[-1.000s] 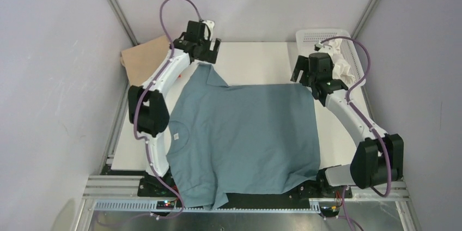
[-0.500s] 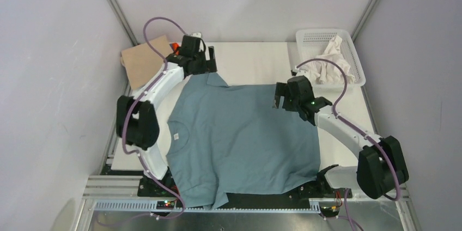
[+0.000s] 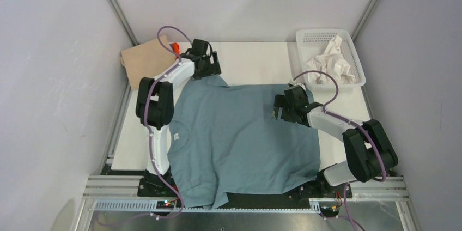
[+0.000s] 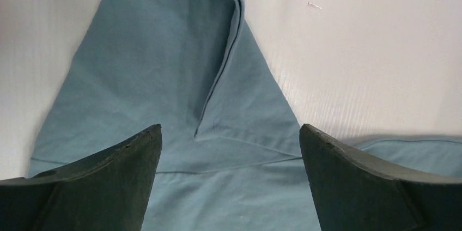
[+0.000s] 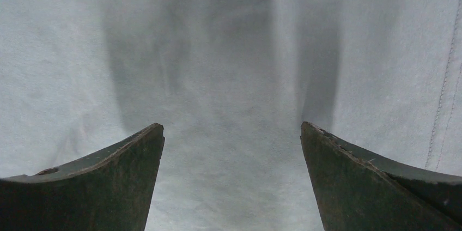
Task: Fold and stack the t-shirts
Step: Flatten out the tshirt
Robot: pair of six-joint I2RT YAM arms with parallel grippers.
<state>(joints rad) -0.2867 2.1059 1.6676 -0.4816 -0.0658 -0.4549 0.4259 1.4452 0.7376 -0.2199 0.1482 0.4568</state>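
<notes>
Nearest you, the slate blue-grey t-shirt [image 3: 239, 144] hangs its near sleeve [image 3: 210, 195] over the front edge of the worktop [image 3: 256, 59], between the two arm bases. The rest of it lies spread flat and takes up most of the surface, neck to your left, with the small white neck label [image 3: 176, 136] showing just inside the collar.

Further in, on the right, your right claw [image 3: 279, 110] hangs over the shirt's far right part, close to the cloth. It is released: in the wrist view both dark fingers [image 5: 109, 182] stand wide apart with only smooth grey-blue fabric between them and nothing gripped.

Beyond that, on the left, your left claw [image 3: 210, 71] sits at the shirt's far sleeve [image 4: 180, 78]. It is released as well, jaws wide. The wrist view shows that sleeve doubled over on itself along a crease, with bare worktop on both sides.

At the far left corner a flat tan board [image 3: 143, 62] lies just beyond the left arm, and a small patch of orange [image 3: 175, 47] shows beside it – too little to tell what it is. At the far right corner stands the white mesh basket [image 3: 321, 36], holding crumpled white cloth [image 3: 329, 65].
</notes>
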